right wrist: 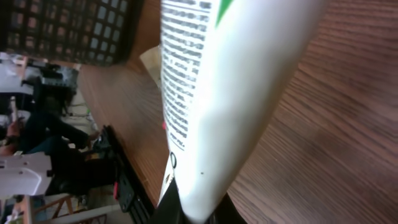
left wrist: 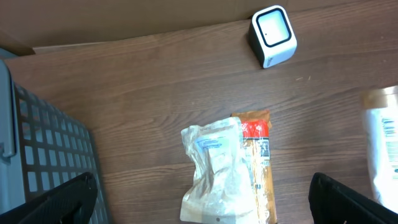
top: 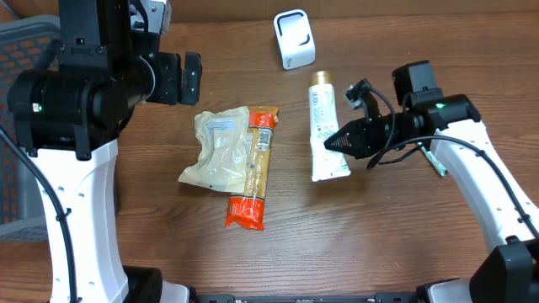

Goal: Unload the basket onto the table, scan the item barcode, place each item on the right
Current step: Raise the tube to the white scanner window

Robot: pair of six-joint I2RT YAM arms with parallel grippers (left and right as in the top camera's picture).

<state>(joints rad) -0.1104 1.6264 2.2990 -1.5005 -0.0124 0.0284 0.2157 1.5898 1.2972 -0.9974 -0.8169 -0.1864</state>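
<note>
The item, a white tube (top: 323, 126) with a gold cap, is held up in the air right of the table's middle. My right gripper (top: 338, 140) is shut on its flat lower end. In the right wrist view the tube (right wrist: 230, 87) fills the frame, printed text on its left side, and the gripper (right wrist: 196, 214) pinches its end at the bottom. The white barcode scanner (top: 294, 39) stands at the back, beyond the tube's cap, and also shows in the left wrist view as a scanner (left wrist: 272, 35) at top right. My left gripper (top: 181, 77) hangs open, high above the table's left, holding nothing.
A pale plastic pouch (top: 215, 147) and an orange packet (top: 257, 168) lie side by side at the table's middle, below my left gripper (left wrist: 208, 199). A grey mesh basket (top: 21, 50) stands at the far left edge. The tube's edge (left wrist: 382, 143) shows at right.
</note>
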